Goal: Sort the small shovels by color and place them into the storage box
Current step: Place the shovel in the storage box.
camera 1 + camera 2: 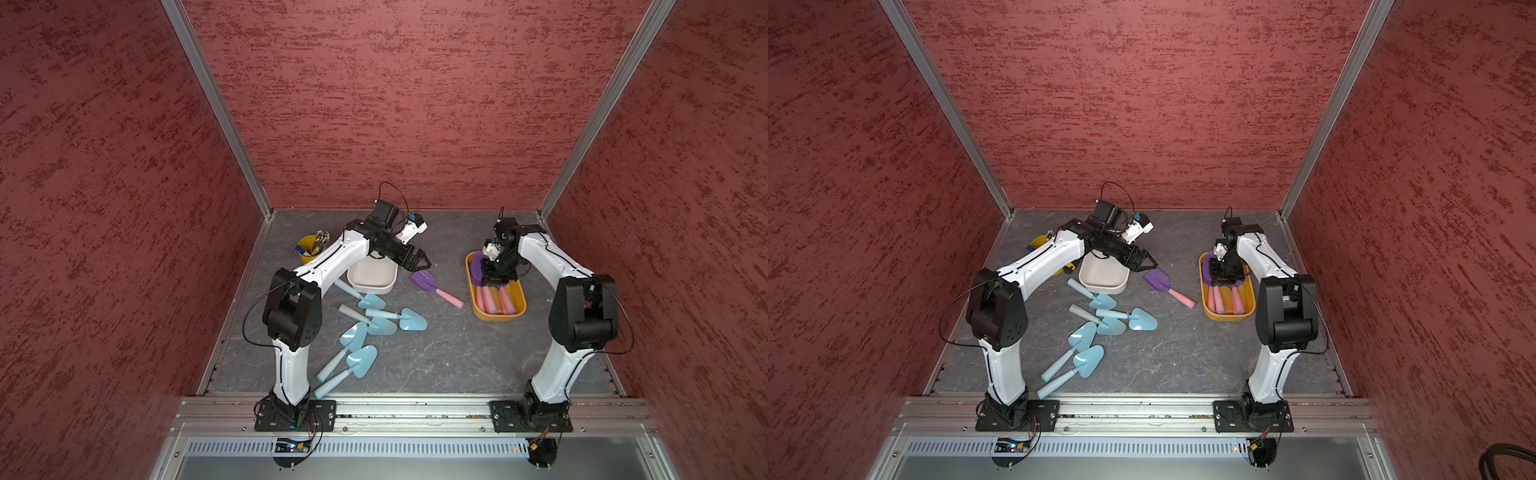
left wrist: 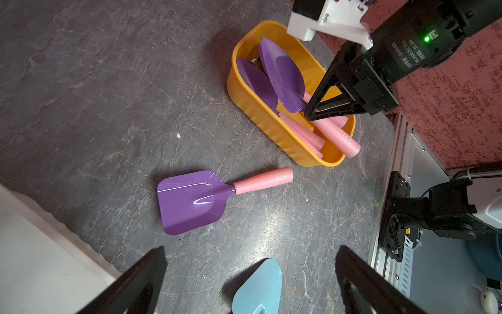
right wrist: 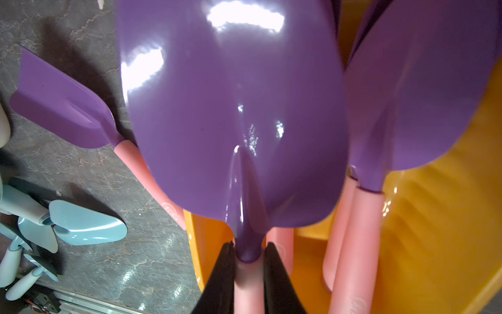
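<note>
R pincer (image 3: 248, 246) clamped on purple shovel (image 3: 233, 108) at yellow box (image 3: 434, 231); L pincer (image 2: 250, 249) wide.

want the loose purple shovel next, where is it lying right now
The purple shovel lies flat on the table in both top views, between the white box and the yellow box, with its pink handle pointing toward the yellow box.

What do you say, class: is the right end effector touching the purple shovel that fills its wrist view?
Touching. The right wrist view shows the right end effector clamped on the pink handle of the purple shovel, no gap.
</note>
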### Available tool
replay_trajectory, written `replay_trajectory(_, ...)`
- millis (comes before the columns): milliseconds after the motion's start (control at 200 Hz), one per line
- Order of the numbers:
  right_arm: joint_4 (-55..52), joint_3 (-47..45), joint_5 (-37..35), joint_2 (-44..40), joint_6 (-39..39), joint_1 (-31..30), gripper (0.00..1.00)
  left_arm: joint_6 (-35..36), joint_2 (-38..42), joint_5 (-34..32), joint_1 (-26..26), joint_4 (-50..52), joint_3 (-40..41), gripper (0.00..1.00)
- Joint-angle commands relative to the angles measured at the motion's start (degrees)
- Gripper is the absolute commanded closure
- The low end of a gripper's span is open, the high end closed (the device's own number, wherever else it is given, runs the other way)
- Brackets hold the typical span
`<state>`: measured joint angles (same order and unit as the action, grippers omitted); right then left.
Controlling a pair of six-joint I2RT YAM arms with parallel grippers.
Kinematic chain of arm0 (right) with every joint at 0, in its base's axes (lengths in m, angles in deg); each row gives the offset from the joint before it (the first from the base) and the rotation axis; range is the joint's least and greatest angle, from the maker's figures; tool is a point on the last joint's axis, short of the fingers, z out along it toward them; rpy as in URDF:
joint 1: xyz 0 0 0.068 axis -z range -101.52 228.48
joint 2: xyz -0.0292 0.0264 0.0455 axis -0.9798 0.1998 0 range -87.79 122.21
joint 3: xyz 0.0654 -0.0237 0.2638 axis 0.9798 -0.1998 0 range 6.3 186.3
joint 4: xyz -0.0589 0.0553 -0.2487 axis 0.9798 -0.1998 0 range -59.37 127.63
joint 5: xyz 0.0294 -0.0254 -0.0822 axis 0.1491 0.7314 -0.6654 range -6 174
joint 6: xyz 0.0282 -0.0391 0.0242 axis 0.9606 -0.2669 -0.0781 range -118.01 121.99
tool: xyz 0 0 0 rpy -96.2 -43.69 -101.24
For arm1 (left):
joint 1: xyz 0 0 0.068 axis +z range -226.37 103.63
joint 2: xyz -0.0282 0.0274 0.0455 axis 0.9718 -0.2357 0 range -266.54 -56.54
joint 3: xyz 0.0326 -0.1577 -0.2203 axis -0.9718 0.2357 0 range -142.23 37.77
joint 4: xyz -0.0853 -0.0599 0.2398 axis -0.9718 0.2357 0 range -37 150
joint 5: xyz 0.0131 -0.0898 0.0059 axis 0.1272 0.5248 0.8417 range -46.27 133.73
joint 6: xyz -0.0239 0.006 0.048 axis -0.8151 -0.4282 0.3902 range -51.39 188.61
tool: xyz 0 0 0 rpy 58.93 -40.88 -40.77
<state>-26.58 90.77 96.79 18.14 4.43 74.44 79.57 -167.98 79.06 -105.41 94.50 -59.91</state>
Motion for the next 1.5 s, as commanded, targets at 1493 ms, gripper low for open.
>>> replay_trajectory(1493, 4.2, 3.1, 4.9, 7.9, 4.2, 0.1, 0.91, 2.0, 3.6, -1.3, 0.6, -0.8, 1.6, 0.00)
